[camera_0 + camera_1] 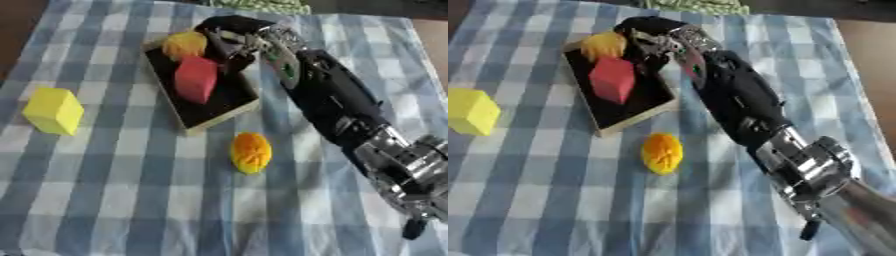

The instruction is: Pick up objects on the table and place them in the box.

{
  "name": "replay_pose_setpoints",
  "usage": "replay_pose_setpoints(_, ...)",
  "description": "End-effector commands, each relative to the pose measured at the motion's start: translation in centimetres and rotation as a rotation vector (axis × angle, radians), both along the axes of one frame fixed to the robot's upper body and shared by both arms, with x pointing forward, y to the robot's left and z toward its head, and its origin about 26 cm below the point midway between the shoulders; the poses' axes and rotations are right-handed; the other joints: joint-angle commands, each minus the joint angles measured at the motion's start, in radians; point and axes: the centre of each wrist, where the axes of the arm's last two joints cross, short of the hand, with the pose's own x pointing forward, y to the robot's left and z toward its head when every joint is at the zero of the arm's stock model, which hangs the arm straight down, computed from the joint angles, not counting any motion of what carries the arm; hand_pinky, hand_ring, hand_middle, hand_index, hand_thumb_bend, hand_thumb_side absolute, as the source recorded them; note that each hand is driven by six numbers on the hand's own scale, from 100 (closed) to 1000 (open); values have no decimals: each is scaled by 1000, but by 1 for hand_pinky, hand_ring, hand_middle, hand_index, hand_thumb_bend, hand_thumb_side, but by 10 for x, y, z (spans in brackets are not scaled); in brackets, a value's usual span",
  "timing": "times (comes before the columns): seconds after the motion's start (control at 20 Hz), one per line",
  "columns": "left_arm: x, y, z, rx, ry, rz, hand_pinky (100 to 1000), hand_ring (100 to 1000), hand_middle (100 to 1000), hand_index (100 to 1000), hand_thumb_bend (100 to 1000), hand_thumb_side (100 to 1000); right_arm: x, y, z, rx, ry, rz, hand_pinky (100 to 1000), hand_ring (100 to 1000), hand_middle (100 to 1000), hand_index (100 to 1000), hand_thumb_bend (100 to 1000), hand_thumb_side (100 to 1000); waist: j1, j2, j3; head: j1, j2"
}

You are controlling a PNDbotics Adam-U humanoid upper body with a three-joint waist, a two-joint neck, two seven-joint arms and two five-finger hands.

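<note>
A shallow box (219,116) with a pale rim and black inside lies askew on the checked cloth. In it a red block (196,79) stands near the middle, and a yellow-orange rounded thing (184,45) sits at its far corner. My right hand (234,37) hangs over the box's far right corner, right beside the yellow-orange thing; its arm runs in from the lower right. A second yellow-orange rounded thing (250,152) lies on the cloth in front of the box. A yellow cube (53,110) stands at the left. My left hand is out of sight.
The blue-and-white checked cloth (122,200) covers the table. Bare brown table (17,30) shows at the far left and far right. A green patterned thing (262,5) lies at the far edge.
</note>
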Motion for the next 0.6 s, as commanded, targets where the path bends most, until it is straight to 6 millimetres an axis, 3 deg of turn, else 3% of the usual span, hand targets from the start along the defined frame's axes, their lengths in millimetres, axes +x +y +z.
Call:
replay_pose_setpoints(0.05,-2,1,7,7,-28,-4,782,745,786,842,238,568,-1,-1,25,19,-50,4,1000,1000,996,1000,360,100,-10,-4,-1,1,-10)
replay_pose_setpoints(0.4,-3,2,7,8,-25,-2,783,745,786,842,236,570,-3,2,36,85,-93,-9,1000,1000,981,1000,358,100,-9,-6,-7,6,-8)
replay_pose_setpoints(0.6,-3,3,6,11,-23,6,783,746,786,842,234,571,-11,2,57,132,-139,17,1000,1000,946,1000,203,100,-11,-8,-14,14,-3)
